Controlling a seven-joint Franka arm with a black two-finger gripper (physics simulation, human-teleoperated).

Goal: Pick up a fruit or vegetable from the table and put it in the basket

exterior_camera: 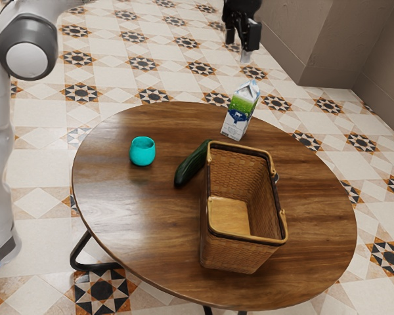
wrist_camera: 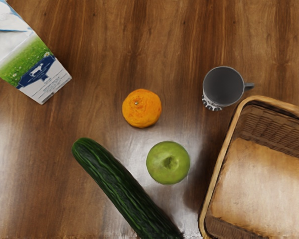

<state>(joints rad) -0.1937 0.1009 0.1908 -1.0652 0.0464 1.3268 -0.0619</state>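
Approach stage, by my reading: nothing lifted, choice of produce open. Gripper (exterior_camera: 240, 44) up high, above the carton (exterior_camera: 238, 119) in the exterior view; released, fingers apart, nothing between them.

Three candidates, all on the bench (exterior_camera: 116, 197), outside the basket (exterior_camera: 231, 252). Orange (wrist_camera: 141, 108) by itself, carton to one side, mug (wrist_camera: 223, 86) to the other. Apple (wrist_camera: 168, 163) in the gap between cucumber (wrist_camera: 120, 185) and basket, touching neither as far as the wrist view goes. Cucumber lying flat, one end close by the basket wall; contact there can't be told. Cup (exterior_camera: 142, 151) well apart, of no concern.

Next move: settle on one, centre over it, come down with the fingers straddling it. Orange looks the easiest, with room around it for both fingers. Apple probably tighter: a finger could knock the basket rim or nudge the cucumber. Cucumber would want the fingers closing across its width, near the middle, or it may tip when raised. Round ones may roll if met off-centre. After the grasp, a lift above the rim, then across to the basket's opening, keeping off the mug, and a low release
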